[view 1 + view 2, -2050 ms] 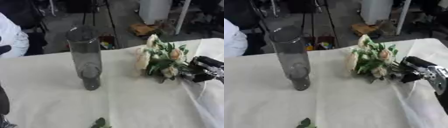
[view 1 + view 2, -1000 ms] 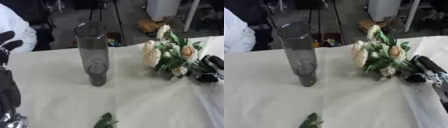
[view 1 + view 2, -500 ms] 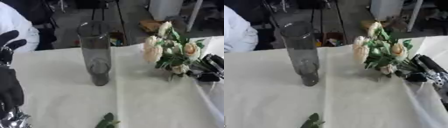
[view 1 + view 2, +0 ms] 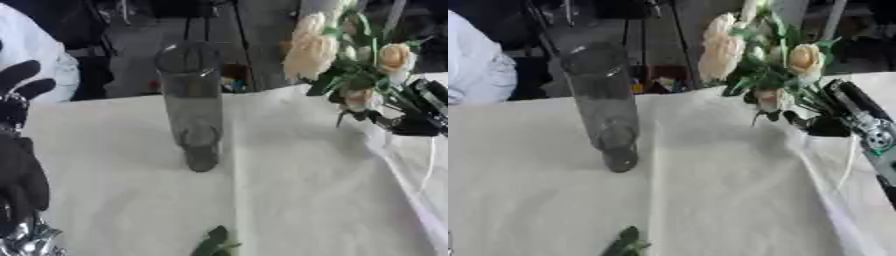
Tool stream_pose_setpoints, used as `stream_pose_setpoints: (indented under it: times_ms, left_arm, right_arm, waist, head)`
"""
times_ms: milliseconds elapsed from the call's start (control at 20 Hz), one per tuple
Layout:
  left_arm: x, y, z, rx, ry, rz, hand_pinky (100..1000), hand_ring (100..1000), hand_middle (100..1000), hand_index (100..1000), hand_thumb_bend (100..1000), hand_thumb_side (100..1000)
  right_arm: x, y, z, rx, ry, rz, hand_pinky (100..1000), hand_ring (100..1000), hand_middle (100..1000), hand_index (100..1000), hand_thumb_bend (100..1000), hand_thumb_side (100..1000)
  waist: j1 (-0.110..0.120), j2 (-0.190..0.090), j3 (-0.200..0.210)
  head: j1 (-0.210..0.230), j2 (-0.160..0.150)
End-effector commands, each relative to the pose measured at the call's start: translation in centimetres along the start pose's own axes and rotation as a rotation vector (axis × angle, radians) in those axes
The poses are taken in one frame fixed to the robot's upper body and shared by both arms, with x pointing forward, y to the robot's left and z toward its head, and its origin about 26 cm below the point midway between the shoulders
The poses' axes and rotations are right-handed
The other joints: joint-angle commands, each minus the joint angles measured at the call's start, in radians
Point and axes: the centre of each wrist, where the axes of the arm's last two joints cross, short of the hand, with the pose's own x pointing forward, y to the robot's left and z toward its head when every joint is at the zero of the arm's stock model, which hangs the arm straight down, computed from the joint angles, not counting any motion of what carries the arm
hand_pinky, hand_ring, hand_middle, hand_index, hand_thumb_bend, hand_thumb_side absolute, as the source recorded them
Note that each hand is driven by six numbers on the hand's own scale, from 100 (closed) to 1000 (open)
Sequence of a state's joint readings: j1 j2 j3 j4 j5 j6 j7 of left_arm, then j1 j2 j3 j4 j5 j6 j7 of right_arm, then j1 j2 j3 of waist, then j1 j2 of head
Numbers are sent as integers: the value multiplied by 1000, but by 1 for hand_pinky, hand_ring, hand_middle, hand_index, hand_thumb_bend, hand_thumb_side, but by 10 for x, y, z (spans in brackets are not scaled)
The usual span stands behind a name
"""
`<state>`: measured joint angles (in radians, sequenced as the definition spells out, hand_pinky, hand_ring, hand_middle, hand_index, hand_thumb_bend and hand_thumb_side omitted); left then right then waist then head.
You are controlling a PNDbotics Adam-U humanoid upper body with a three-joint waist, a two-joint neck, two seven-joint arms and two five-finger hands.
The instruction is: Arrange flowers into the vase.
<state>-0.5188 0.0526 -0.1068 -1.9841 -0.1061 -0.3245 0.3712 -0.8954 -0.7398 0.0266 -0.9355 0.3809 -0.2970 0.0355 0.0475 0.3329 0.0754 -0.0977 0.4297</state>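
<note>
Cream roses lifted in the right hand, clear of the counter and to the right of the vase

Glass vase (image 4: 194, 105) stands upright and empty on the white-clothed counter (image 4: 306, 190). The right hand (image 4: 846, 117) has its fingers closed round the stems of the bouquet (image 4: 767, 60), blooms tipped up and toward the vase, probably so the stems can swing down over its mouth. The left hand (image 4: 17, 155) rests at the left edge, fingers up and relaxed, holding nothing. A stray green leaf (image 4: 214, 242) lies on the cloth near the front.
</note>
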Motion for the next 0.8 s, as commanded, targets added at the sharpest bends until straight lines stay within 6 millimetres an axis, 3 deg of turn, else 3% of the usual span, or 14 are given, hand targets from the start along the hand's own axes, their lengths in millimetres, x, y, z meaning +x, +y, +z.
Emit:
stream_pose_setpoints:
  times_ms: [50,350,650,700,800]
  left_arm:
    - [5,-1,-4,-12,-24,5,679,714,773,859,289,947]
    - [5,-1,-4,-15,-21,5,679,714,773,859,288,947]
    - [5,-1,-3,-23,-14,8,680,715,774,859,288,948]
    - [4,-1,-2,-24,-13,8,679,715,774,859,288,948]
    - [4,-1,-2,-27,-11,9,679,715,774,859,287,948]
  right_arm:
    - [19,-34,-12,-73,-39,-11,100,100,100,136,398,328]
    - [34,-41,-19,-82,-56,-94,100,100,100,137,399,315]
    - [68,-50,-47,-131,-100,-231,100,100,100,135,397,310]
    - [72,-51,-50,-138,-109,-251,100,100,100,135,434,357]
    - [81,-53,-57,-151,-125,-294,100,100,100,134,396,310]
  waist:
    - [-7,-27,1]
    - [-10,-31,8]
    - [-22,-33,24]
    - [-24,-33,26]
    - [-27,-33,31]
  head:
    - [6,2]
    - [0,2]
    - [-6,3]
    - [-6,5]
    - [-8,7]
